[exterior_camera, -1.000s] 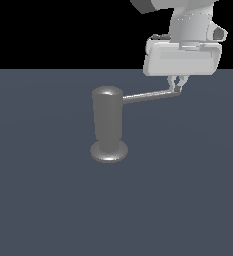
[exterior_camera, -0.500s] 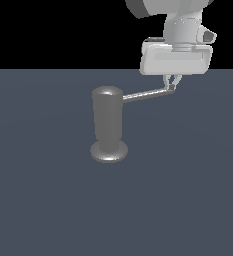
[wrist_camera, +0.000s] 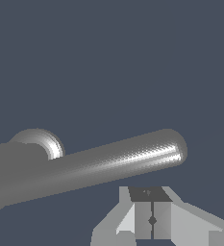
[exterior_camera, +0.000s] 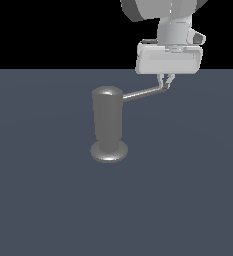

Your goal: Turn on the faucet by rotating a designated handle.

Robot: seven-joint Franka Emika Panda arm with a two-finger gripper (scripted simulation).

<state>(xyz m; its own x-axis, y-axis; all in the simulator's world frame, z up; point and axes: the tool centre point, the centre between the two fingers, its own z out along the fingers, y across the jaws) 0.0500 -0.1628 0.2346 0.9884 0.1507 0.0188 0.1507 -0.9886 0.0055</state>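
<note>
The faucet (exterior_camera: 108, 122) is a dull grey upright cylinder on a flared disc base, standing mid-scene in the exterior view. Its handle (exterior_camera: 144, 92), a slim grey rod, juts from near the top toward the exterior view's right. My gripper (exterior_camera: 165, 85) hangs over the rod's rounded tip. In the wrist view the fingers (wrist_camera: 140, 218) are pressed together with nothing between them, and my gripper (wrist_camera: 152, 220) sits right beside the handle (wrist_camera: 118, 161) near its tip. The faucet (wrist_camera: 12, 168) body fills one corner there.
A flat dark blue-grey floor (exterior_camera: 188, 200) spreads all around the faucet. The white hand body and arm (exterior_camera: 169, 57) stand above the handle's tip. Nothing else is in view.
My gripper has shifted toward the exterior view's left, and the handle's tip has swung that way along with it. The faucet body has stayed put.
</note>
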